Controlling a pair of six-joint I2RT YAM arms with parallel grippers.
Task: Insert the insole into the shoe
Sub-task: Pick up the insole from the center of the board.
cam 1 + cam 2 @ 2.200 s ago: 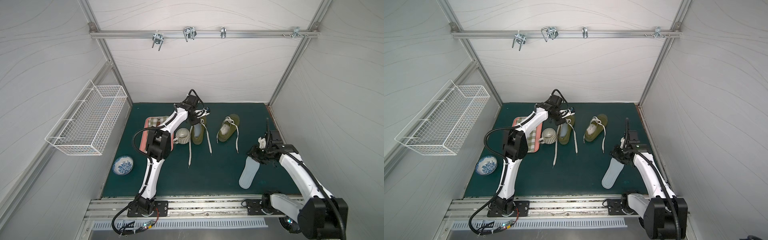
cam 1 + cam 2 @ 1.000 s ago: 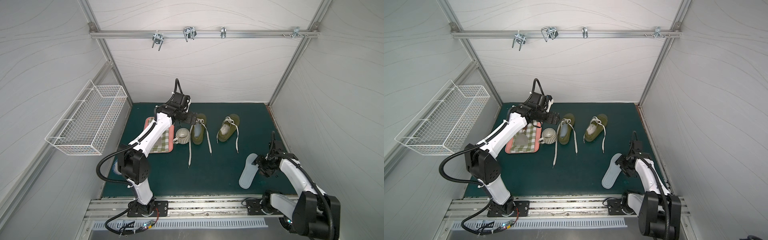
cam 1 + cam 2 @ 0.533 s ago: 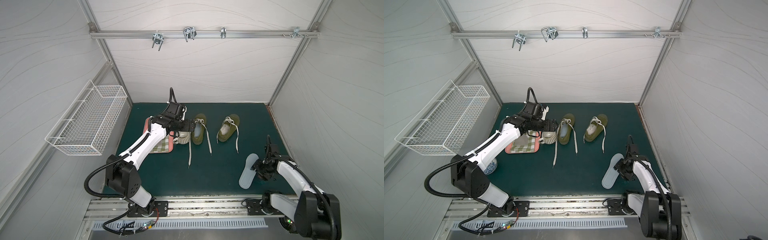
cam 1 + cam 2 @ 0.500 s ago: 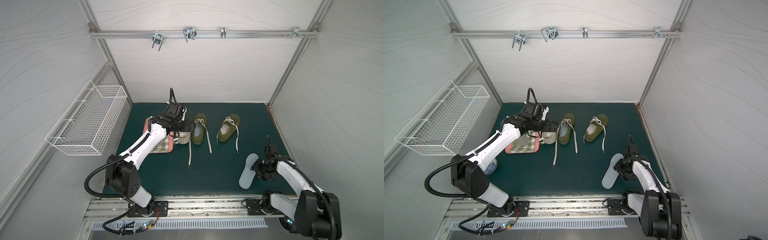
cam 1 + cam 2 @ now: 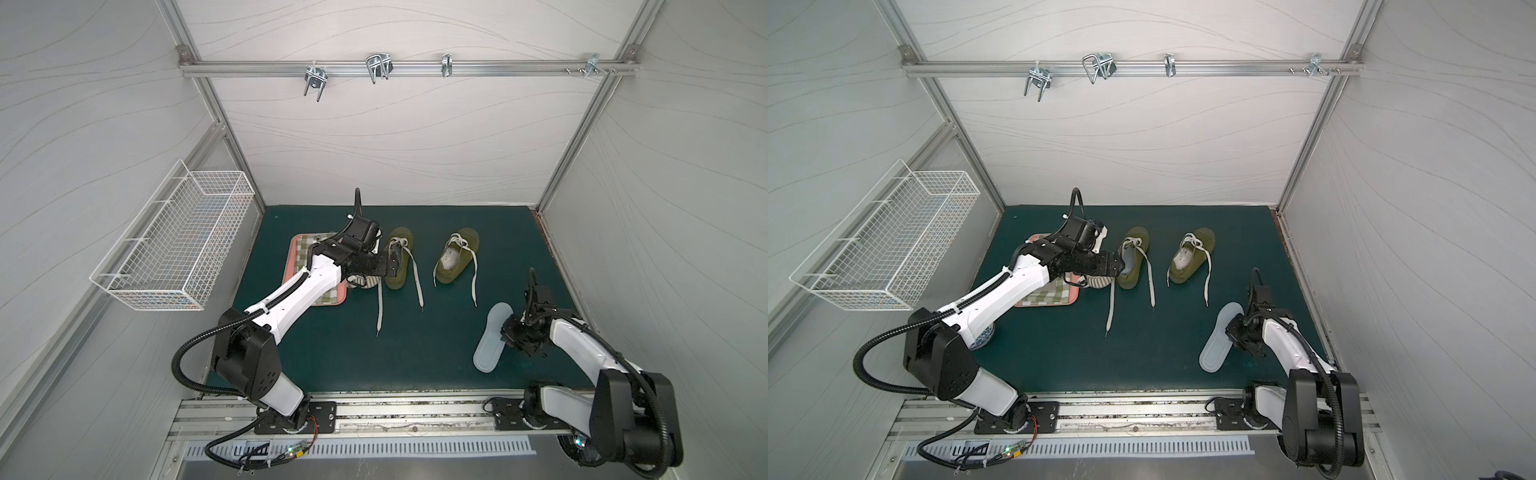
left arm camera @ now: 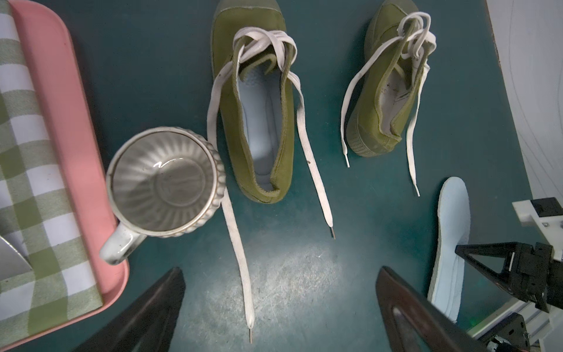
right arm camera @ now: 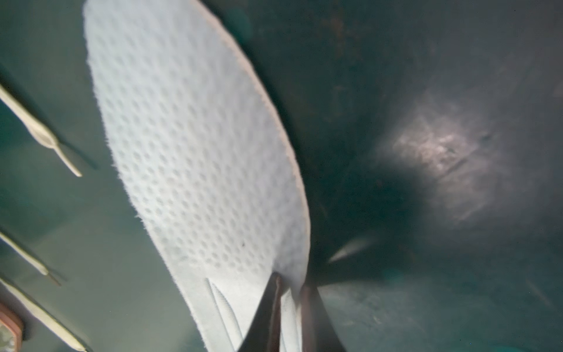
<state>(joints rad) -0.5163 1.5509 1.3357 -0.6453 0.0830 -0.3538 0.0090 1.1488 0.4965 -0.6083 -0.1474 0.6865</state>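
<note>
Right wrist view shows the right pincer clamped narrow on an edge of the insole.

No legible text, labels, brands, numbers or signs in any view. Only candidate: a small dark printed mark on the pale lining inside the shoe nearer the insole lying on the mat. It is too small and blurred to read.
</note>
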